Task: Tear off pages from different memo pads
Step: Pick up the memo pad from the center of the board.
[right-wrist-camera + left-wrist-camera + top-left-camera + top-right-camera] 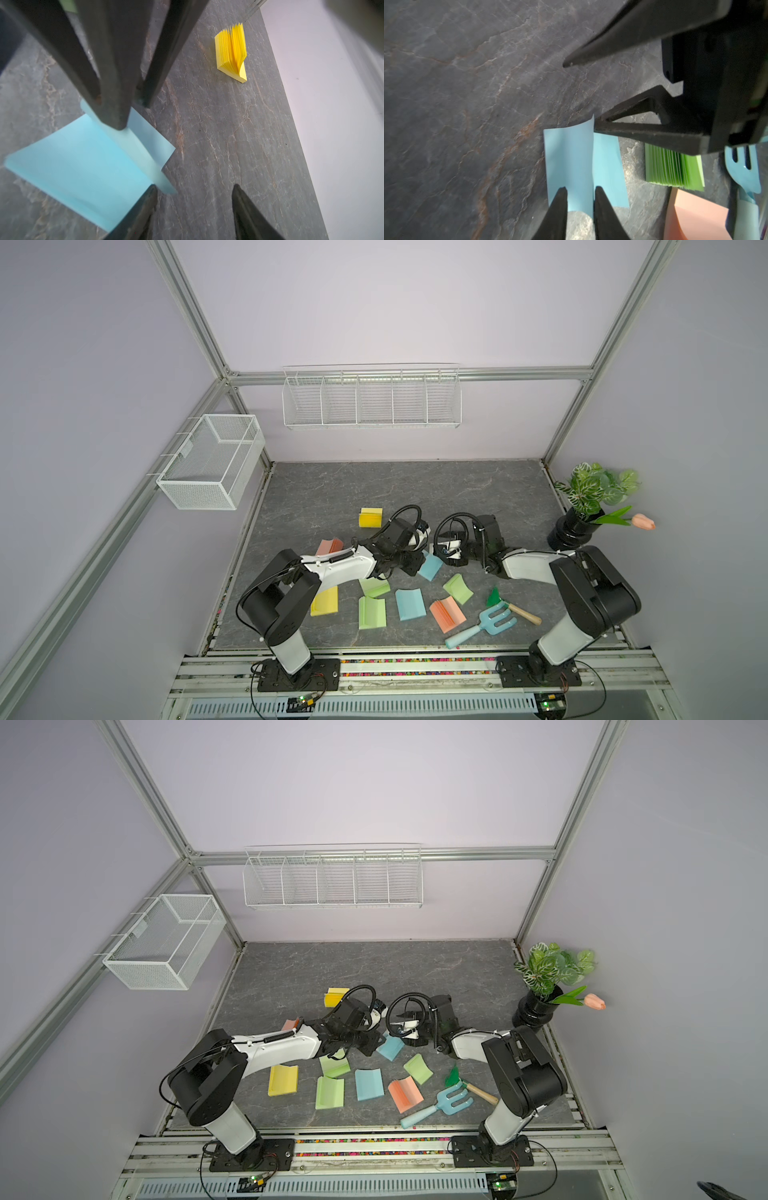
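Toy fork and green trowel lie toward the surface's front-right corner. Mid-surface, the narrowly parted left hand hovers over a curled light-blue page; the right hand gapes empty.

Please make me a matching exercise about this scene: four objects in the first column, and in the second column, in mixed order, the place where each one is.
Column one:
1. bright yellow memo pad
2. blue garden fork
3. black vase
4. mesh basket

Column two:
A. hung at the left side, off the table
B. near the table's front edge, beside a salmon-orange memo pad
C. at the table's right edge, holding a leafy plant
D. alone, farther back than the other pads

Pairs: 1-D, 2-B, 3-C, 4-A.
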Controlling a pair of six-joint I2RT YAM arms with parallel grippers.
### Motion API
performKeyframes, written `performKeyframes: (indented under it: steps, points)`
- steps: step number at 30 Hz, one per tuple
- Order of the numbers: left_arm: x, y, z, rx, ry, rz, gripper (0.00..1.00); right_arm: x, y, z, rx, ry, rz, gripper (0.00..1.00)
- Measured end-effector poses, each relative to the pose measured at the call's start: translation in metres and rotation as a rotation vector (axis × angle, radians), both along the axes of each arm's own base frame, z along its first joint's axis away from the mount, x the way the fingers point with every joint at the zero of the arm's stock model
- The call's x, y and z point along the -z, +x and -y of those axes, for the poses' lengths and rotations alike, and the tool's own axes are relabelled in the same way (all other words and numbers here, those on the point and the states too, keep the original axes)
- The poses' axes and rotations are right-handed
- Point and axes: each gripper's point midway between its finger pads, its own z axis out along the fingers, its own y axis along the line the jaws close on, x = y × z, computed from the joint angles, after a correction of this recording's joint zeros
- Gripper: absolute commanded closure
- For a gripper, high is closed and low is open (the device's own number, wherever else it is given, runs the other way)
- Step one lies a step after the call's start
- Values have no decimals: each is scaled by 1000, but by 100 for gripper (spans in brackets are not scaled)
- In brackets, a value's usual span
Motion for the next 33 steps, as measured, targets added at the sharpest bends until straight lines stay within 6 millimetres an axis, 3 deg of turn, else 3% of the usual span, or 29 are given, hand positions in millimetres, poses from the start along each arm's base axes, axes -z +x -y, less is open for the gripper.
performKeyframes:
  steps: [10, 14, 17, 19, 20, 27, 33]
  points:
    - [-67, 13, -69, -318, -79, 239, 61, 21, -26, -19, -137, -152, 41, 44]
    - [-81, 23, -87, -418, -101, 282, 61, 24, -30, -24, -175, -206, 62, 60]
    - [-80, 26, -92, -450, -96, 280, 62, 27, -33, -23, -185, -240, 54, 76]
    - [-77, 27, -92, -454, -92, 275, 62, 26, -32, -23, -186, -261, 45, 93]
    - [-77, 27, -92, -456, -90, 272, 62, 24, -30, -23, -181, -268, 38, 93]
    - [-78, 27, -91, -460, -102, 272, 62, -1, -22, -20, -131, -239, -6, 93]
    - [-82, 13, -77, -363, -200, 252, 57, -54, -18, -14, -69, -120, 10, 94]
